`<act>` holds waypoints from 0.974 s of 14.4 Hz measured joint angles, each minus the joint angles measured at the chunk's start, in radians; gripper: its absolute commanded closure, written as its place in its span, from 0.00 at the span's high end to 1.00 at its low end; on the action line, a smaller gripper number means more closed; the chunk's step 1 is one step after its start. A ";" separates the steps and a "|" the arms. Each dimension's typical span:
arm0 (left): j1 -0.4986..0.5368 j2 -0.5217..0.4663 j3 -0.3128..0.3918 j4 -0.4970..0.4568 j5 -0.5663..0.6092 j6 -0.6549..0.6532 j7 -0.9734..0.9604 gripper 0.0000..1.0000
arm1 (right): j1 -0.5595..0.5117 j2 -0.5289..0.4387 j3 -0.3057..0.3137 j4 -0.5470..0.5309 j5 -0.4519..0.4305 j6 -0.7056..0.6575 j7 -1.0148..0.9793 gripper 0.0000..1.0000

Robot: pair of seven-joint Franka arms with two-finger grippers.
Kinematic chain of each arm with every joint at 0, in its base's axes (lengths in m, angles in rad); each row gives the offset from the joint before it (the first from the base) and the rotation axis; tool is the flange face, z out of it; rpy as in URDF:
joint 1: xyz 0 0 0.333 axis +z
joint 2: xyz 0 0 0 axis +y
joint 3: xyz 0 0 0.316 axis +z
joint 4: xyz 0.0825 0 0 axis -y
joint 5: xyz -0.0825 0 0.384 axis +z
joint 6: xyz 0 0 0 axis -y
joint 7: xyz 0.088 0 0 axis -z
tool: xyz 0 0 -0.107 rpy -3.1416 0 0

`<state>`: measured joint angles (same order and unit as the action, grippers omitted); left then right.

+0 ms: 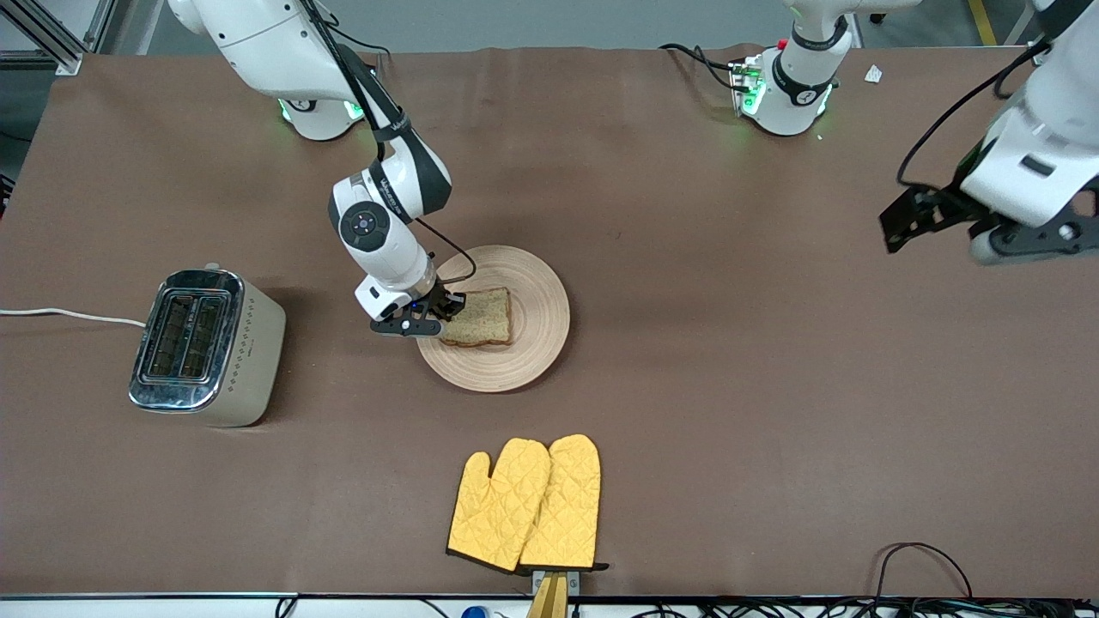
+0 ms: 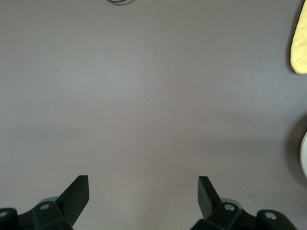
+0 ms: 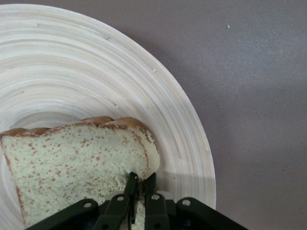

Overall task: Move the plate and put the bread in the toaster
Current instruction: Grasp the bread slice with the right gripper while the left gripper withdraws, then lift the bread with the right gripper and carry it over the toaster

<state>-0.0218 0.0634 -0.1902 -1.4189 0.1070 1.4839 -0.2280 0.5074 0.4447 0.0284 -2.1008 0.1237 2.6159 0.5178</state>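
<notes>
Yellow oven mitts [image 1: 525, 505] nearer camera than plate [image 1: 541, 296].

Brown table [image 1: 773, 386]: toaster [image 1: 206, 348], plate [image 1: 541, 343], mitts [image 1: 525, 505].

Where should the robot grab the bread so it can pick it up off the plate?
By its crust edge toward the toaster, coming from above. The bread lies flat on the plate, so only an edge fits the right gripper, shut there now.
</notes>
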 measured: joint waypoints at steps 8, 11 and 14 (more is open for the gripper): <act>-0.004 -0.052 0.063 -0.048 -0.005 -0.061 0.086 1.00 | 0.000 -0.055 -0.032 0.218 -0.064 -0.410 0.009 0.00; -0.015 -0.090 0.104 -0.081 -0.024 -0.061 0.110 1.00 | -0.001 -0.105 -0.082 0.343 -0.171 -0.675 0.043 0.00; -0.017 -0.127 0.113 -0.120 -0.026 -0.051 0.112 1.00 | -0.002 -0.114 -0.123 0.506 -0.312 -0.934 0.048 0.00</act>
<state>-0.0387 -0.0632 -0.0776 -1.5384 0.0808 1.4332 -0.1165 0.5058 0.3303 -0.0947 -1.5947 -0.1887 1.6819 0.5658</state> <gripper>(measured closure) 0.000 0.899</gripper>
